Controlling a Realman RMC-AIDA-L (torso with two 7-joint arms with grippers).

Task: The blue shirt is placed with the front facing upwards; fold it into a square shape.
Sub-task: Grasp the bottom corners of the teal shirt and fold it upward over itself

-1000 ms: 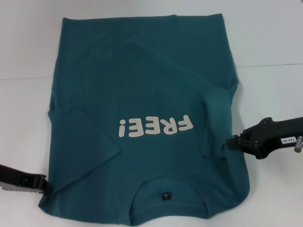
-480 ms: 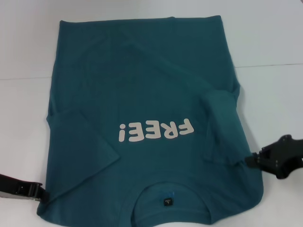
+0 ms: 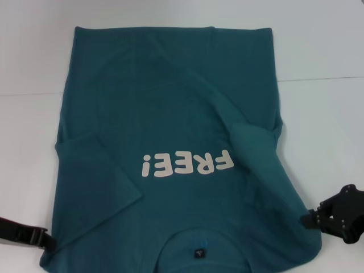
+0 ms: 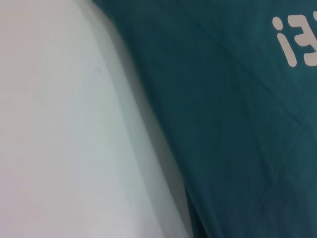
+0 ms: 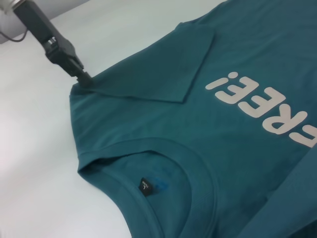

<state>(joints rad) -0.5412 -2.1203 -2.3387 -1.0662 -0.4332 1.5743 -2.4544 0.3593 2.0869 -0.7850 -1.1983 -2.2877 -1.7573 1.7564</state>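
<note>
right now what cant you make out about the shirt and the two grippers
- Left gripper: fingers meet the blue shirt at its shoulder edge; head and right wrist views don't show their state.
- Right gripper: fingers hidden by its own body, head view.
- Neck tag: print too small.
- Collar: cut off, head view.

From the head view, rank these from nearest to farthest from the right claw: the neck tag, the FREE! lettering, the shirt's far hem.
Measured from the right claw, at the blue shirt's near right shoulder:
1. Neck tag, at the collar, toward the left.
2. FREE! lettering, mid-chest, farther up; close to the tag, so this order is tentative.
3. Far hem, at the shirt's opposite end.
</note>
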